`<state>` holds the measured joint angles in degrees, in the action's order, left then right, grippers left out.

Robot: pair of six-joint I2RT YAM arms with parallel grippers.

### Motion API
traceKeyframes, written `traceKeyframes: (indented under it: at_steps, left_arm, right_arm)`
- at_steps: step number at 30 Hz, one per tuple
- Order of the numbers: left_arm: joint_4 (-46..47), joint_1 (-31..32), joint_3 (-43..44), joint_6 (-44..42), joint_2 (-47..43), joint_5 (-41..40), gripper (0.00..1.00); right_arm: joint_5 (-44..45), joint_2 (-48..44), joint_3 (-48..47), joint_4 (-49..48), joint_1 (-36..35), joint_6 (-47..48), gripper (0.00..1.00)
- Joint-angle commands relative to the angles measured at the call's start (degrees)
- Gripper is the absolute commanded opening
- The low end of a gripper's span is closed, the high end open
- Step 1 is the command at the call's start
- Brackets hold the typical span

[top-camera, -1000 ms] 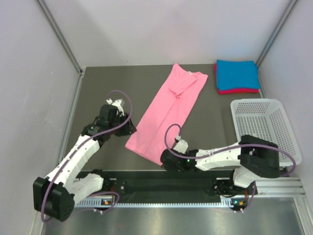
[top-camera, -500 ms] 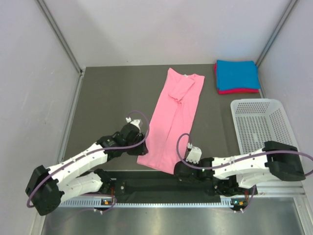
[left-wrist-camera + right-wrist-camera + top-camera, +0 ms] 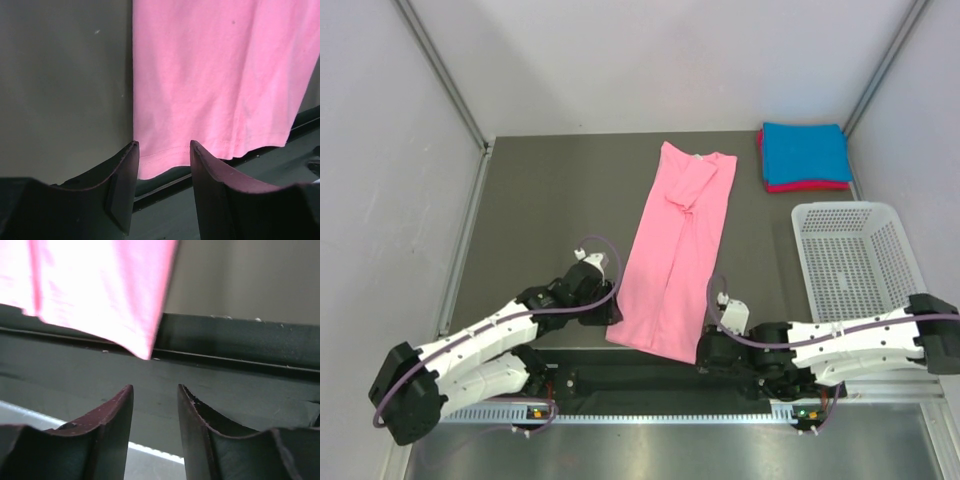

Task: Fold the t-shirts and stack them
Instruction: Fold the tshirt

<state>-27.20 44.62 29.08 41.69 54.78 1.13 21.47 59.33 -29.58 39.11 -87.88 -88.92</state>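
The left end effector [image 3: 164, 147] sits low at the near edge with its jaws moderately apart and nothing gripped. The left hem corner of the light pink t-shirt [image 3: 675, 250] lies just at its fingertips. The right end effector [image 3: 155, 388] is also parted and empty, and the right hem corner hangs just ahead of its gap, not inside it. Closing there would likely catch air.

The hem spills slightly over the dark rail [image 3: 225, 350] at the edge of the surface [image 3: 550, 200]. A pinch might therefore take only one layer or snag the rail. Uneven grips could skew the fold, and the limp cloth would sag between them.

The shirt is thin, matte knit, laid as a long narrow strip angled away, with a tucked sleeve [image 3: 692, 180] near the collar that could flop open.

To the right is a stiff white mesh basket [image 3: 845, 207]. In the far right corner, the bright blue t-shirt [image 3: 805, 150] lies folded square on the magenta-red t-shirt [image 3: 810, 186].
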Motion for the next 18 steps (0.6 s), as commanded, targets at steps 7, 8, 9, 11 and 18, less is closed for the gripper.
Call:
traceKeyframes:
  at_steps: [7,8,9,11,18]
  left_arm:
    - [5.5,0.2,-4.0,1.1,0.8,3.2,0.48]
    - [5.7,0.5,-4.2,1.1,1.1,3.2,0.47]
    - [5.7,0.6,-4.2,1.2,1.3,3.1,0.47]
    - [5.9,0.7,-4.5,1.2,0.9,3.1,0.47]
    - [6.6,1.1,-7.1,2.4,-0.8,3.8,0.41]
  right_arm:
    - [-2.6,-9.7,-10.9,1.3,29.3,34.1,0.45]
    - [-3.4,-9.5,-12.2,0.4,32.7,37.6,0.47]
    - [-6.6,-9.1,-14.9,-0.4,40.3,44.1,0.48]
    - [-12.6,-5.7,-17.3,-4.4,49.2,50.2,0.48]
    - [-30.3,17.2,-33.2,-13.6,72.7,64.0,0.49]
